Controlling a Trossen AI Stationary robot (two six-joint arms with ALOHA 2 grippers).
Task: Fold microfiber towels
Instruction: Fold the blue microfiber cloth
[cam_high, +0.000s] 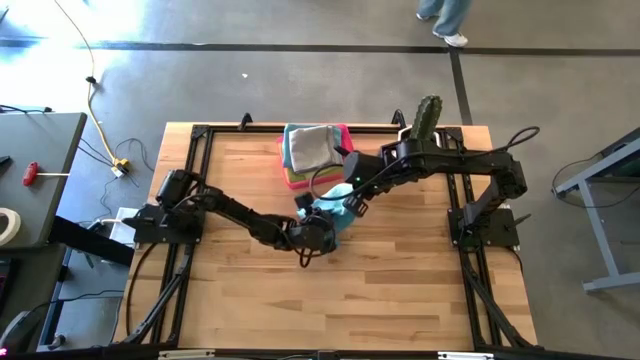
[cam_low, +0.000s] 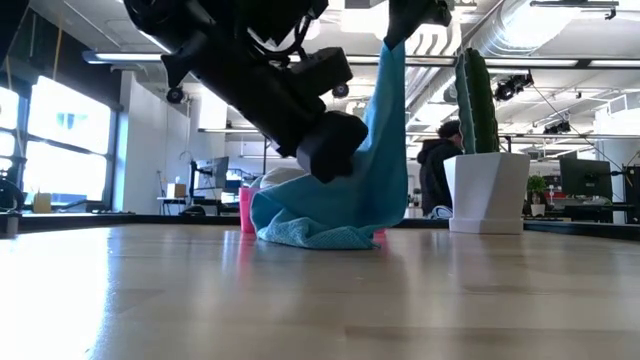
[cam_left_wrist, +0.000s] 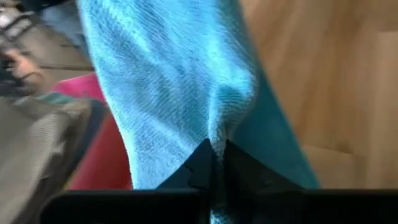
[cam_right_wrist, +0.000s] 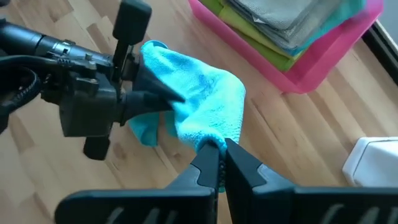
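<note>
A teal-blue microfiber towel (cam_high: 331, 211) is held up at mid-table between both grippers; its lower end (cam_low: 315, 234) lies bunched on the wood. My right gripper (cam_high: 350, 198) is shut on its top, and my left gripper (cam_high: 318, 236) is shut on it lower down. A pink tray (cam_high: 291, 180) near the far edge holds a stack of folded towels, grey (cam_high: 310, 146) on top, with lime green and teal layers (cam_right_wrist: 273, 53) below. My left gripper pinches a bunched fold of the towel (cam_left_wrist: 219, 134) between its two shut fingers, partway down the hanging cloth (cam_right_wrist: 163, 93). It comes at it slanting from the table's left side. How many layers it has cannot be told. My right gripper pinches the towel's top end (cam_right_wrist: 214, 138) between its two shut fingers, from above. The towel hangs below it (cam_low: 390, 120), with its lower end on the table.
A green cactus in a white pot (cam_high: 424, 121) stands at the far edge, right of the tray. Bare wood (cam_high: 330, 300) lies toward the near edge. A person (cam_low: 438, 165) shows in the room behind the table.
</note>
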